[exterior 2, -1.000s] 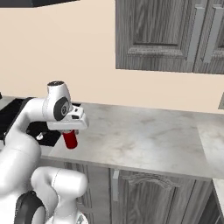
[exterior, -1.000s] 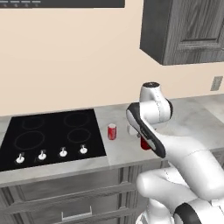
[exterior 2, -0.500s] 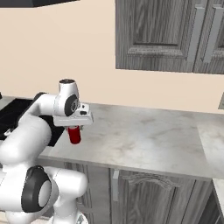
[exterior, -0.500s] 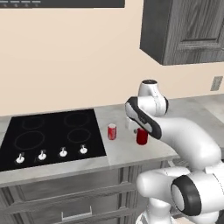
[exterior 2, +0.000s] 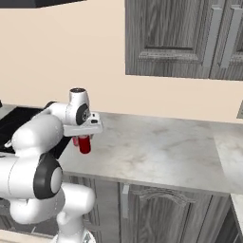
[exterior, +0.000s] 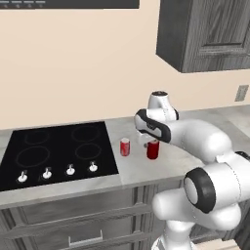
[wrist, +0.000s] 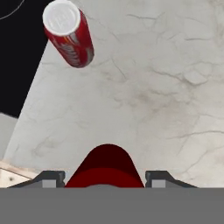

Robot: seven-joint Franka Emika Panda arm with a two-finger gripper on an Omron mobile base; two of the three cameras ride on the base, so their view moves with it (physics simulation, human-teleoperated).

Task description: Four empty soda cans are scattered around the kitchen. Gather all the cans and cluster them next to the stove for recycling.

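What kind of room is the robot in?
It looks like a kitchen. There is a black stove with a row of white knobs, set in a grey marble counter, and dark wood cabinets hang on the wall.

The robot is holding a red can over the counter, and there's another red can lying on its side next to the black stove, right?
Not quite. The other can stands upright beside the stove, not on its side; the left base view shows this. The gripper does hold a red can over the counter.
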